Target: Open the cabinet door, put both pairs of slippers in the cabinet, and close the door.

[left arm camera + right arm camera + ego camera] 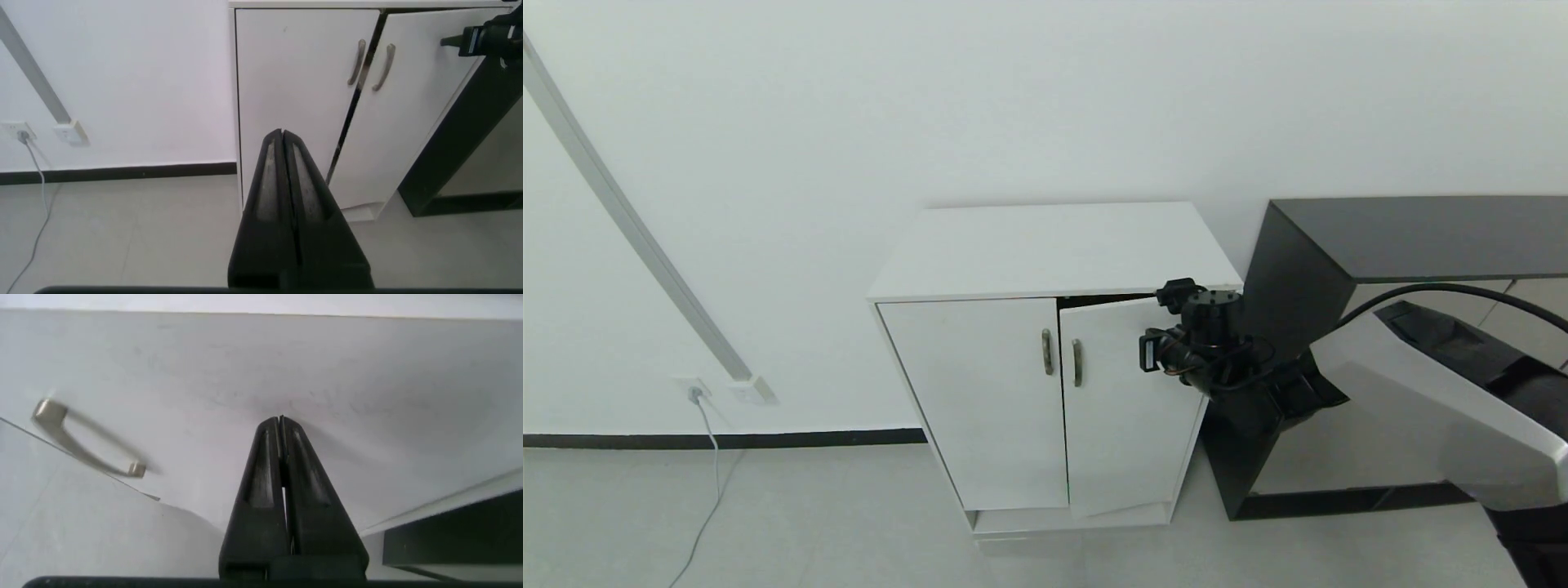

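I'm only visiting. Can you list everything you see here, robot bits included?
cabinet: one, white, against the wall
left door: one, white, shut
right door: one, white, slightly ajar
handles: two, metal-coloured, side by side where the doors meet
table: one, black, right of the cabinet
sockets: two, white, low on the wall, left of the cabinet
cable: one, grey, hanging from a socket to the floor
strip: one, grey, slanting down the wall
right hand: black, shut, at the right door's front
left hand: black, shut, facing the cabinet

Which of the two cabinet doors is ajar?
The right door, by the right gripper: a dark gap shows along its top; the left door sits shut.
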Controlling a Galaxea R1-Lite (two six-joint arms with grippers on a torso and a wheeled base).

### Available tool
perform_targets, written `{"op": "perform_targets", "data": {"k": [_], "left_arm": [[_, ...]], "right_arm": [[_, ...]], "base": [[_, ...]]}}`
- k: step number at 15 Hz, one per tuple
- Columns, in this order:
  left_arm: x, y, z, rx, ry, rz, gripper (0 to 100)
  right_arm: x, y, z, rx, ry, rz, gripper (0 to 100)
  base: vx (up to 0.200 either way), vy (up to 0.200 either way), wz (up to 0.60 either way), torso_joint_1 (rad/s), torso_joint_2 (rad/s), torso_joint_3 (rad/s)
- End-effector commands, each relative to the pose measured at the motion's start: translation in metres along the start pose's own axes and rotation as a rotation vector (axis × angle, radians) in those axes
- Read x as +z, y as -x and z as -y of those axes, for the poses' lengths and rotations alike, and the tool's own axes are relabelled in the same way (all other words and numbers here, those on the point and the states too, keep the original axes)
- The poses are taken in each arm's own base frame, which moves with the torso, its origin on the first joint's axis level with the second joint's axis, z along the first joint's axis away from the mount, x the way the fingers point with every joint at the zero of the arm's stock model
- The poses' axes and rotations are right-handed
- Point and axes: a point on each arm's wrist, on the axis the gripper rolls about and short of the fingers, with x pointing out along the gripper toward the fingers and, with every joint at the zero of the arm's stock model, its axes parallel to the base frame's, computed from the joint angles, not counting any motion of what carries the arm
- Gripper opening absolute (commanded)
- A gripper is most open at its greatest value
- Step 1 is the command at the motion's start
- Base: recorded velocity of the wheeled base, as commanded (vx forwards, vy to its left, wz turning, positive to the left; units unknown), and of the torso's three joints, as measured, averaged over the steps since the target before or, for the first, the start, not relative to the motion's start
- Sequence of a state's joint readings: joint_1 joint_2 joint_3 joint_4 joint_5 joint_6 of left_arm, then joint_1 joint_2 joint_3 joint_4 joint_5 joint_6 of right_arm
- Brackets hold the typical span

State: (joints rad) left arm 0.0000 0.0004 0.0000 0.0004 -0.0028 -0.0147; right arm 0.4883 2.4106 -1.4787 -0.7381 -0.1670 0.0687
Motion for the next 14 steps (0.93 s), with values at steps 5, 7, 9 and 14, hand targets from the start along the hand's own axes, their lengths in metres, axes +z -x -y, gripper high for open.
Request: {"op": "perform_targets", "data": {"k": [5, 7, 9, 14], "left_arm": [[0.0001, -0.0001, 0.0, 0.0, 0.001, -0.001, 0], [0.0001, -0.0001, 0.0, 0.0, 0.002, -0.001, 0], [0.0001, -0.0001, 0.0, 0.0, 0.002, -0.001, 0], [0.0001, -0.0001, 0.0, 0.0, 0.002, -0.001, 0]], "right_arm": [[0.0029, -0.0064, -0.0002, -0.003, -0.002, 0.01, 0], [0.0028, -0.0063, -0.001, -0.002, -0.002, 0.01, 0], [0.0026, -0.0066, -0.001, 0.0, -0.002, 0.01, 0], [0.0031, -0.0084, -0.0013, -0.001, -0.003, 0.016, 0]], "base": [[0.0, 0.0, 0.0, 0.0, 0.0, 0.0], [0.0, 0.0, 0.0, 0.0, 0.0, 0.0], [0.0, 0.0, 0.0, 0.0, 0.0, 0.0], [0.0, 0.0, 0.0, 0.0, 0.0, 0.0]]}}
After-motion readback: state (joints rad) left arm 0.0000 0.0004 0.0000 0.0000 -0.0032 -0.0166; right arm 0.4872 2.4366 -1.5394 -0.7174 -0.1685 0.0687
